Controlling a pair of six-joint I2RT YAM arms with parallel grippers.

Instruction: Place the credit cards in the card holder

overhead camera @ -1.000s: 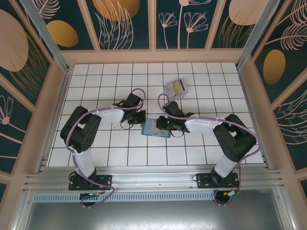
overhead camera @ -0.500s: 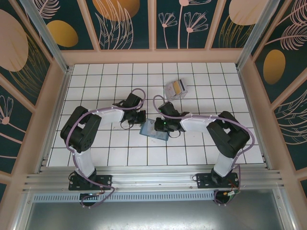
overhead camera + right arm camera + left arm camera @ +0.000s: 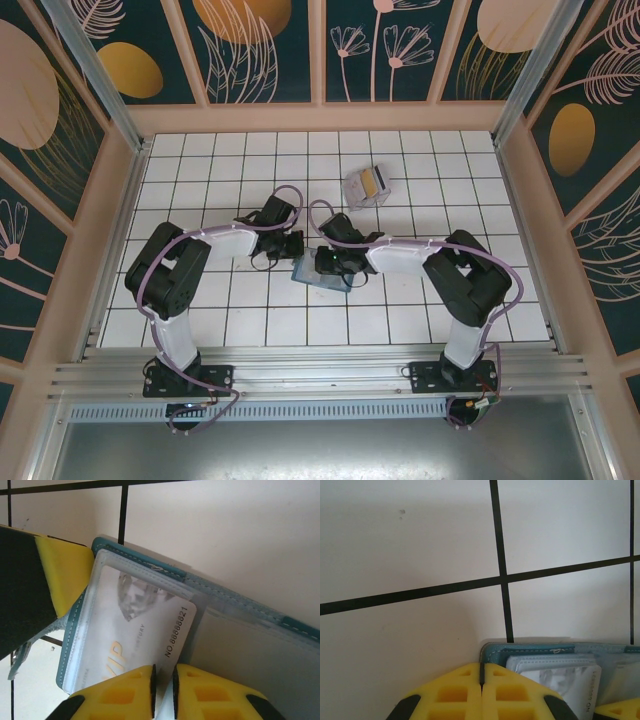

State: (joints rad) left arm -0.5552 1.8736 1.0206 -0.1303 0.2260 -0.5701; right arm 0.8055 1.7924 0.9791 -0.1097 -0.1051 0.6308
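The card holder [image 3: 322,276], mid-worktop [image 3: 200,170], is being touched at its corner by the left gripper [image 3: 481,687], fingers shut. A silvery credit card [image 3: 135,625] in its clear pocket is being met by the right gripper [image 3: 163,680], fingers nearly closed; any grip cannot be told.

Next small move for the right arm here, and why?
Probably ease the right gripper forward a touch to seat the silver card deeper in the card holder: a strip of clear pocket shows beyond the card's far edge, and the shut left gripper presses on the holder's corner. The other credit cards lie farther back.
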